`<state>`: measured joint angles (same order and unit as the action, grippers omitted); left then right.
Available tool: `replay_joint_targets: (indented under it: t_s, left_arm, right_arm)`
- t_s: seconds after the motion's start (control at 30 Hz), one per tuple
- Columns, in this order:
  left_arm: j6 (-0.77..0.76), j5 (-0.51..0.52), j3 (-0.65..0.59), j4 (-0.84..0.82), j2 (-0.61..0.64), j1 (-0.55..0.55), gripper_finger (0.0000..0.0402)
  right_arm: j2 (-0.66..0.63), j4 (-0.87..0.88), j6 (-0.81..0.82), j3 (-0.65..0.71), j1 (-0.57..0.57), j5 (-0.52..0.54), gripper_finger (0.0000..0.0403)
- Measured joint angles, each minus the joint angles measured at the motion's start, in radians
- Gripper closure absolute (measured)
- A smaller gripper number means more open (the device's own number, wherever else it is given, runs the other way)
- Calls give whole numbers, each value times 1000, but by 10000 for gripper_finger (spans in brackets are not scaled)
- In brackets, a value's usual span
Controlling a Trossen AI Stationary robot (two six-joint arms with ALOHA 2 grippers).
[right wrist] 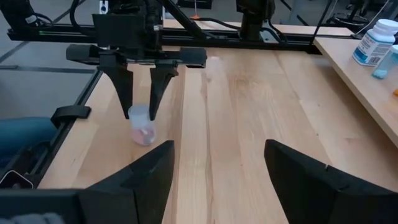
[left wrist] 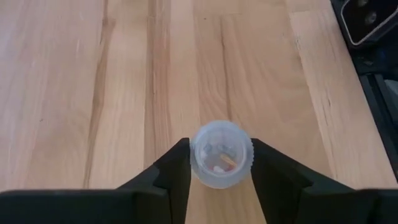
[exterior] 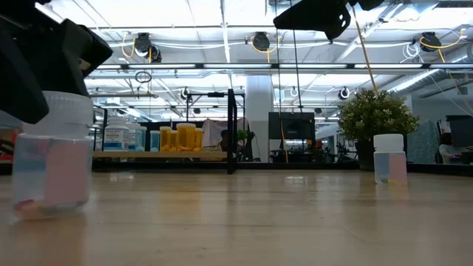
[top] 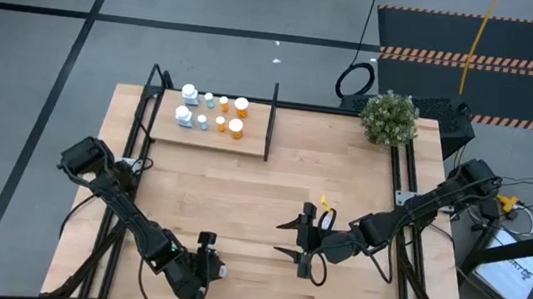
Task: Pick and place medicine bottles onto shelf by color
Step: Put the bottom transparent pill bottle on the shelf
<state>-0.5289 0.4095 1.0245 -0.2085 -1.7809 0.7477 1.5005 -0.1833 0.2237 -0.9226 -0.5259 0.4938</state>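
Light-wood planks make up the tabletop [top: 261,199] that we look down on, with grey floor around it. At its far edge we see the low wooden shelf [top: 210,135] with thin black posts, carrying white, pale blue and orange medicine bottles [top: 212,112] grouped to the left of its black upright divider [top: 271,122].

Near the table's front edge, our left gripper [left wrist: 219,171] stands over a small pale blue bottle with a ridged cap [left wrist: 221,154]. Its dark fingers [left wrist: 177,171] sit against both sides of the bottle, which stands upright on the wood; we cannot tell whether the grip is firm.

Toward the middle of the table, our right gripper [top: 297,239] hangs above the wood with its jaws spread apart and nothing between them. In the low view, another small pale bottle with a white cap [exterior: 389,157] stands upright on the table, next to a leafy potted plant [exterior: 375,118].
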Motion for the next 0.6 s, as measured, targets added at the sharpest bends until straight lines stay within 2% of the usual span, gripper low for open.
replay_joint_targets:
  t_s: [0.13,0.23,0.4,0.6]
  left_arm:
    - [11,0,0,1,0,-13,230]
    - [31,-1,-1,1,14,-31,226]
    - [94,-10,-2,-7,58,-80,258]
    - [136,-111,-2,-11,90,-132,297]
  right_arm:
    - [0,3,-4,0,0,0,161]
    - [0,16,-5,0,0,0,161]
    - [0,35,-35,0,7,1,161]
    - [0,55,-53,0,21,1,161]
